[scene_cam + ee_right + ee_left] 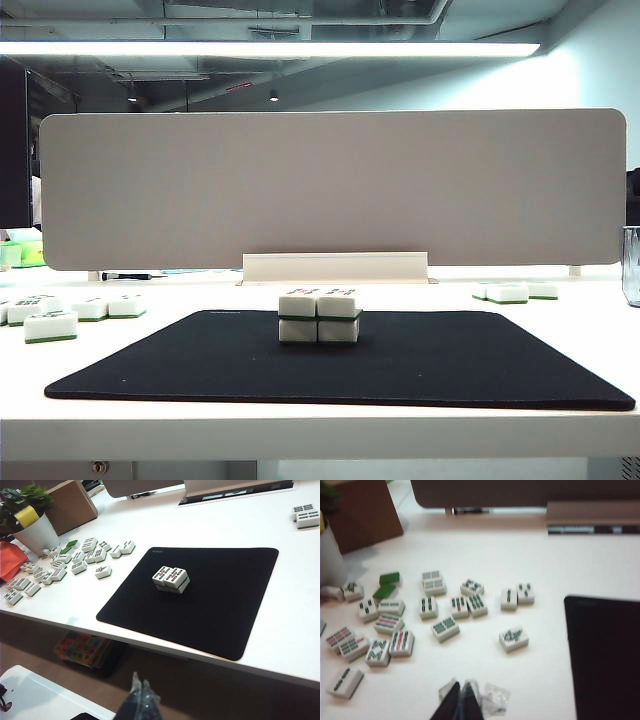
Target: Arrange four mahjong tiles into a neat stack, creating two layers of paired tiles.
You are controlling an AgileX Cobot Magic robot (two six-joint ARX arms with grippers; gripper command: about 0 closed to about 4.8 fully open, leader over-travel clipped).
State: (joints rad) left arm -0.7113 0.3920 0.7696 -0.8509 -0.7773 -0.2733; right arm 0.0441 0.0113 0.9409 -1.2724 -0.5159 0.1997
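Stack [319, 316] complete on mat [215, 605]; our left gripper [461, 700] and right gripper [140, 700] closed, empty; stray sweep could topple it.

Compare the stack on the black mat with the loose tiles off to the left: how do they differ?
The stack is two layers of paired tiles, squared up; the loose tiles lie single and scattered at mixed angles. The stack sits mid black mat; the loose tiles rest on the bare white table. Both are white with green backs.

Loose tiles' [445, 629] markings blurred
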